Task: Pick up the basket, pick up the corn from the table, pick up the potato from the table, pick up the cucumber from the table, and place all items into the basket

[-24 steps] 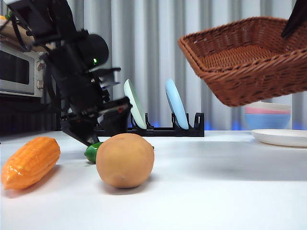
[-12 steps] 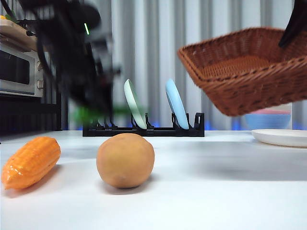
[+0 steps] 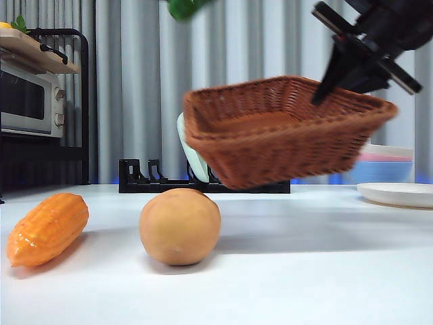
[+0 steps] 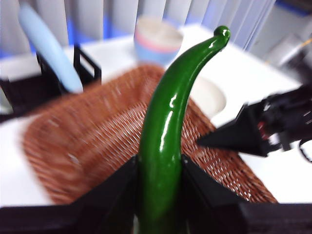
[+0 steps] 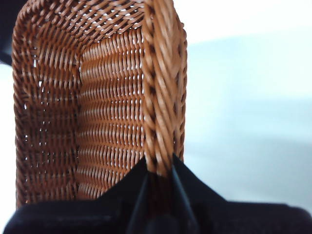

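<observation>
Front view, right gripper [image 3: 338, 64] clamped on raised basket [image 3: 270, 135] rim, left gripper [image 4: 158, 170] clamping cucumber [image 4: 163, 131] above it, corn [image 3: 46, 228] left of potato [image 3: 179, 225] on table [image 3: 325, 271].

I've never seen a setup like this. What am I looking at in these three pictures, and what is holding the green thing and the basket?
It is a robot with two arms at a white table, each ending in a two-jawed gripper. One picture looks level across the table; the other two come from cameras on the wrists. The left gripper is clamped on the green cucumber, held above the basket. The right gripper pinches the basket's rim and holds it in the air, tilted. The orange corn and the tan potato lie on the table. Behind them stand a dish rack, stacked bowls and a microwave.
</observation>
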`<state>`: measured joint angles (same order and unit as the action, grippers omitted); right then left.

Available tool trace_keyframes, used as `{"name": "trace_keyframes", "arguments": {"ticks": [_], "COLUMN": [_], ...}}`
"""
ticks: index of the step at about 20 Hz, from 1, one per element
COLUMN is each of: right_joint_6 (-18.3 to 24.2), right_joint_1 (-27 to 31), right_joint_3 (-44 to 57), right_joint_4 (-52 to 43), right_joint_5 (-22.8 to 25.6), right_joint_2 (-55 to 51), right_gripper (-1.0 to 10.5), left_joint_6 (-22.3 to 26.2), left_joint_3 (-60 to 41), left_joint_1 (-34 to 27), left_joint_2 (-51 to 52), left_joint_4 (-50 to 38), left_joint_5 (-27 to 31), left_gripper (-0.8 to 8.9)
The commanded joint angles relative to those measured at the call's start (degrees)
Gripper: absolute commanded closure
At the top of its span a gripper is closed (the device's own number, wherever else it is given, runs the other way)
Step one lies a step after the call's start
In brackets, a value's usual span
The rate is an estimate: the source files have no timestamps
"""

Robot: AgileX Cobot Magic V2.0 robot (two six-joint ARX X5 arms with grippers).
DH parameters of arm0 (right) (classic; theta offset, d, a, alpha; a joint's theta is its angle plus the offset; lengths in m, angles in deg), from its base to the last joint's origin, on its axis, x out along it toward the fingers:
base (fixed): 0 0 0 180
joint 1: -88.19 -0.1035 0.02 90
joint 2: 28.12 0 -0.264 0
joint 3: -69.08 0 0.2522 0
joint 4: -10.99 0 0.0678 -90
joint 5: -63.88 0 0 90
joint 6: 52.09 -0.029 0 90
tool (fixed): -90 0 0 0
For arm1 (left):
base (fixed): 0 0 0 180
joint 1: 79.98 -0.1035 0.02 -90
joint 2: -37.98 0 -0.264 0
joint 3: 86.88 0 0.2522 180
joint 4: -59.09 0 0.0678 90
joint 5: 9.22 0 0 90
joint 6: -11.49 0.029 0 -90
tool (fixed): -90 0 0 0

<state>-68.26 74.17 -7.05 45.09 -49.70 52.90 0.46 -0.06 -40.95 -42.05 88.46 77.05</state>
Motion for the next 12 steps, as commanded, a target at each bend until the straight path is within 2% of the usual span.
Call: {"name": "trace_keyframes", "arguments": {"ticks": [1,5,6,8,9,12], "right_joint_6": [-4.33,-4.9,-5.01,-5.01,-5.01,-4.98], "right_joint_1": [-1.09,-1.22,-1.22,-1.2,-1.22,-1.2], "right_joint_3": [-0.61,-0.61,-0.61,-0.61,-0.61,-0.61], "right_joint_4": [-2.82,-2.78,-2.75,-2.71,-2.71,-2.71], "right_joint_5": [-0.52,-0.52,-0.52,-0.52,-0.55,-0.52], "right_joint_2": [-0.02,-0.02,-0.02,-0.02,-0.02,-0.02], "right_gripper": [9.6,9.6,9.6,9.6,9.6,9.6], "left_joint_6": [-1.55,-1.55,-1.53,-1.53,-1.46,-1.33], "left_joint_3": [-0.57,-0.57,-0.57,-0.57,-0.57,-0.57], "left_joint_1": [2.58,4.52,4.55,4.76,4.79,4.76], "left_joint_2": [-3.87,-9.84,-10.51,-11.21,-11.23,-10.97], "left_joint_4": [-0.55,0.15,0.63,0.92,0.85,0.74], "left_joint_5": [3.3,5.2,5.25,5.2,5.2,5.14], "left_gripper": [8.2,8.0,7.17,3.58,2.77,2.79]}}
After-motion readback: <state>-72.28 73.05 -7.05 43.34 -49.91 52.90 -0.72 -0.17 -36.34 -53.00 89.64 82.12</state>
